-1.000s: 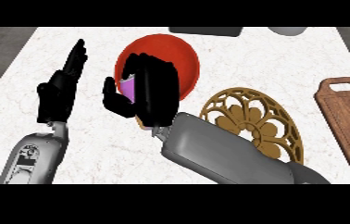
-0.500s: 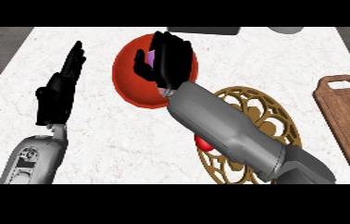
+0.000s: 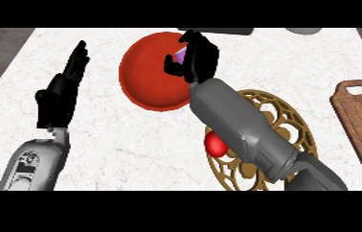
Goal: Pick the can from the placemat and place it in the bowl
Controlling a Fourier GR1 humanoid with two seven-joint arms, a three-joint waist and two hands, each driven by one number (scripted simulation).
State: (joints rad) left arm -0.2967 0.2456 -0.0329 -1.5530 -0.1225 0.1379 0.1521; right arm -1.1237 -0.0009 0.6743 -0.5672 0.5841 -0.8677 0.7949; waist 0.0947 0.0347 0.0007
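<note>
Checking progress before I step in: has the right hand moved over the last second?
Yes. The right hand, curled round the can, has moved up the view, from the red bowl's near-left rim to over its far side.

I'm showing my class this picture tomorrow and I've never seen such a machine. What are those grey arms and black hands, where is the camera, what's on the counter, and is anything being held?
The camera sits at the robot's head, looking steeply down on a pale counter. The two grey forearms are its own. The left hand rests open at the left, fingers up. The right hand is over a red bowl, fingers curled round a small purple can, which it mostly hides. Nearer the robot lies a round golden placemat with a small red object on it. A brown board shows at the right edge.
</note>
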